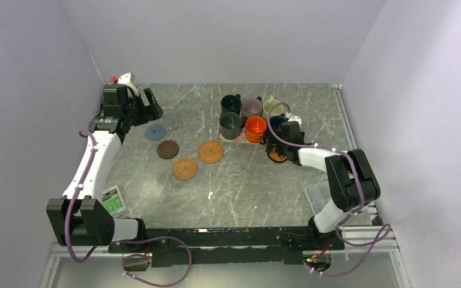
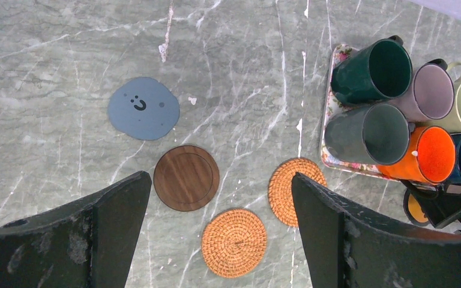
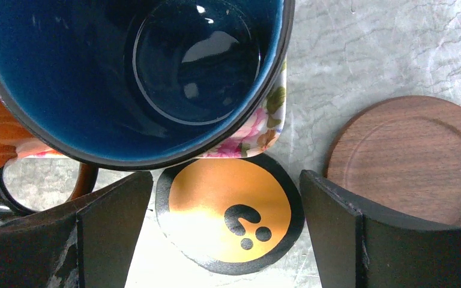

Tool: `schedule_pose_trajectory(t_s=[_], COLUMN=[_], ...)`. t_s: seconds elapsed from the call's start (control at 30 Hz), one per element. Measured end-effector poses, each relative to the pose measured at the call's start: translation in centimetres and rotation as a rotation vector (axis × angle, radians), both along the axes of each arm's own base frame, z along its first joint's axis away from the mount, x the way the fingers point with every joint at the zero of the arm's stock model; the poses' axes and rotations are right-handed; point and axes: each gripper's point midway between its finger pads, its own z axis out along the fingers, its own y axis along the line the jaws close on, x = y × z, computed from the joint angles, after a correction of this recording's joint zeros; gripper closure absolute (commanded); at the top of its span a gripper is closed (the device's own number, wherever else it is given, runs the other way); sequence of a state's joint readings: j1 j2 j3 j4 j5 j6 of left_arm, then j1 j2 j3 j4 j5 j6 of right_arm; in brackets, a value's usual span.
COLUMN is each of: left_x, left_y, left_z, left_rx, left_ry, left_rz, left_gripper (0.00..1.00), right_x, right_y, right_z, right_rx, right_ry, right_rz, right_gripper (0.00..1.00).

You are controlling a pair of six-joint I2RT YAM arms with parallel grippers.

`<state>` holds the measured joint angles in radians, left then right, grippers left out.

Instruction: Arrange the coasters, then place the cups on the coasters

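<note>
Several cups stand packed together on a floral mat (image 1: pixel 238 141): dark green (image 1: pixel 231 104), mauve (image 1: pixel 251 107), cream (image 1: pixel 272 107), dark grey (image 1: pixel 230 125), orange (image 1: pixel 256 129) and navy (image 3: pixel 156 66). My right gripper (image 3: pixel 227 180) is open, low over the black coaster with a yellow centre (image 3: pixel 231 213), which lies between its fingers beside the mat's corner. A dark brown coaster (image 3: pixel 408 159) lies right of it. My left gripper (image 2: pixel 219 186) hangs open and empty at the far left, high above a grey-blue coaster (image 2: pixel 143 108), a dark brown one (image 2: pixel 186 177) and two tan woven ones (image 2: pixel 234 242) (image 2: pixel 285 186).
A small green-labelled box (image 1: pixel 113 201) lies near the left arm's base. A clear plastic container (image 1: pixel 319 193) sits by the right arm's base. Walls close in the table on the left, back and right.
</note>
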<state>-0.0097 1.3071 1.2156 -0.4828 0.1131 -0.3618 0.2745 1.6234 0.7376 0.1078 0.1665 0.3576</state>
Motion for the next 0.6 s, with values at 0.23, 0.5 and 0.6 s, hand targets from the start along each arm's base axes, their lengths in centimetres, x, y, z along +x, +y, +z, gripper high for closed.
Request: schedule_pose_trajectory(t_s=[0.23,0.5,0.6], left_x=[0.0,0.0,0.0], left_y=[-0.1,-0.1,-0.1], left_z=[0.0,-0.1,-0.1], left_rx=[-0.003,-0.004,-0.004], left_ry=[0.001,0.002,0.002], left_rz=[-0.004,-0.005,-0.005], left_gripper=[0.06,0.06,0.06], right_x=[-0.5,-0.6,-0.6], right_y=[0.3,1.0,1.1], right_z=[-0.2,-0.6,-0.6], right_rx=[-0.036,-0.101,-0.101], right_ry=[0.010,0.038,0.047], right_rz=[-0.002,-0.021,-0.031], right_gripper=[0.03,0.05,0.05])
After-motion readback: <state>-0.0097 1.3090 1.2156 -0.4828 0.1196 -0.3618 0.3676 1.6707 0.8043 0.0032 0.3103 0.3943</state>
